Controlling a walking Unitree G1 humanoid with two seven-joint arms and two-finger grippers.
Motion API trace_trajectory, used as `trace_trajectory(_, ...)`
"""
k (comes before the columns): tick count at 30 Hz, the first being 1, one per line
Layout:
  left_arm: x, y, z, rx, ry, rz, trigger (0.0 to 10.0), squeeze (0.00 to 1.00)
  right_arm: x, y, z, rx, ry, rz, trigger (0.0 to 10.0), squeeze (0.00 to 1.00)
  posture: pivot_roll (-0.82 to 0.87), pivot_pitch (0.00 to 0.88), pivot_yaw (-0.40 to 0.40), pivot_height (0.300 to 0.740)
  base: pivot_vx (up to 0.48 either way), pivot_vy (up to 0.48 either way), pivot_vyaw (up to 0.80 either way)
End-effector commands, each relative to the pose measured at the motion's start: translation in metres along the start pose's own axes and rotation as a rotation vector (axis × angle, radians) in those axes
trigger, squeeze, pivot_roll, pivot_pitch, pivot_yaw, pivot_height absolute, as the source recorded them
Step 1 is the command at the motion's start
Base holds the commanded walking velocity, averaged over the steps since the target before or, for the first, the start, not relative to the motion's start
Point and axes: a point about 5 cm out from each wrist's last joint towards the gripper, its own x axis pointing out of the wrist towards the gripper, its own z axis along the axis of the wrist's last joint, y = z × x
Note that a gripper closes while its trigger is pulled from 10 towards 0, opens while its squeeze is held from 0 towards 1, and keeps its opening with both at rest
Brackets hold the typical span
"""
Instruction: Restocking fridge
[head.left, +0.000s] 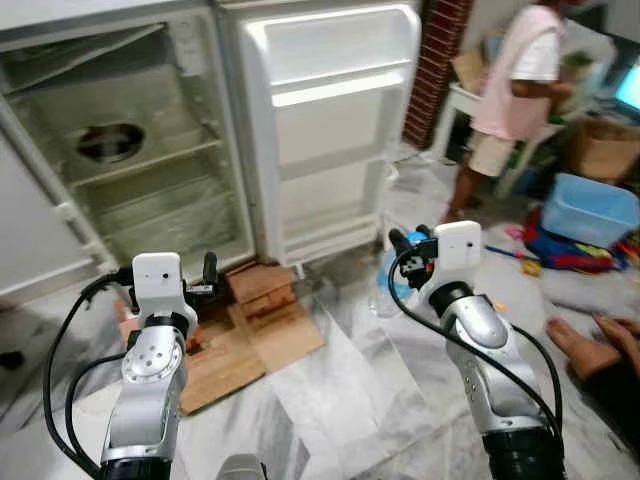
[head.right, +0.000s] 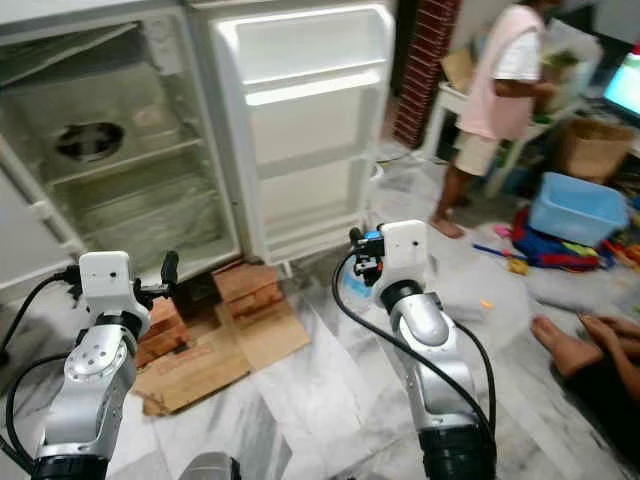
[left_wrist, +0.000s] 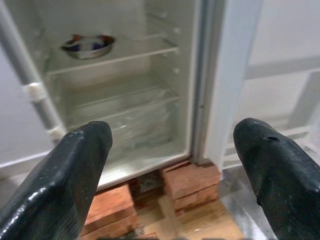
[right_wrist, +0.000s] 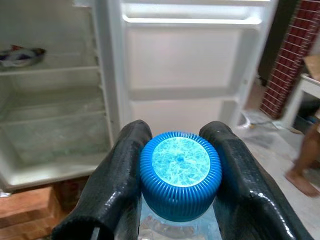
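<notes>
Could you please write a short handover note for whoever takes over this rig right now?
Right hand: shut on the clear plastic bottle with the blue ribbed cap, held up facing the open white fridge door.
Left hand: open, holding nothing, pointed at the open fridge compartment.
Inside: a metal bowl on the upper shelf.
Done: bottle picked up.
Left: place the bottle in the fridge.
Note: a person stands off to the right.

The fridge (head.left: 130, 150) stands open, with its door (head.left: 330, 130) swung wide. The door racks are bare. A metal bowl (left_wrist: 88, 45) sits at the back of the upper shelf (left_wrist: 115, 57). Bricks (head.left: 262, 285) and cardboard (head.left: 250, 350) block the floor below the fridge.
</notes>
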Motion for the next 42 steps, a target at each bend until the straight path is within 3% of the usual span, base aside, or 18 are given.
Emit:
trace_trajectory(1, 0.002, -0.003, 0.005, -0.005, -0.006, -0.004, 10.0, 0.0, 0.002, -0.004, 0.011, -0.004, -0.048, -0.015, 10.0, 0.0, 0.0, 0.0, -0.008, 0.74, 0.435, 0.0, 0.0)
trace_trajectory(6, 0.004, -0.006, 0.004, -0.028, 0.015, 0.008, 10.0, 0.0, 0.002, -0.005, 0.011, 0.0, -0.053, -0.016, 10.0, 0.0, -0.01, 0.0, -0.005, 0.74, 0.347, -0.316, 0.0)
trace_trajectory(19, 0.005, -0.009, 0.004, -0.032, 0.045, 0.045, 10.0, 0.0, 0.005, 0.007, 0.017, -0.024, -0.088, 0.079, 10.0, 0.0, -0.01, 0.0, -0.004, 0.74, 0.0, -0.441, 0.0)
trace_trajectory(24, 0.006, -0.008, 0.003, -0.032, 0.061, 0.065, 10.0, 0.0, 0.004, 0.011, 0.017, -0.036, -0.097, 0.106, 10.0, 0.0, -0.01, 0.0, -0.005, 0.74, 0.11, -0.398, 0.76)
trace_trajectory(30, 0.006, -0.007, 0.005, -0.05, 0.047, 0.081, 10.0, 0.0, 0.004, 0.012, 0.017, -0.037, -0.102, 0.114, 10.0, 0.0, -0.01, 0.0, -0.005, 0.74, 0.306, 0.0, 0.75)
trace_trajectory(42, 0.005, -0.002, 0.01, -0.062, 0.002, 0.097, 10.0, 0.0, 0.004, 0.01, 0.022, -0.023, -0.141, 0.103, 10.0, 0.0, 0.0, 0.0, -0.007, 0.74, 0.045, 0.0, 0.0)
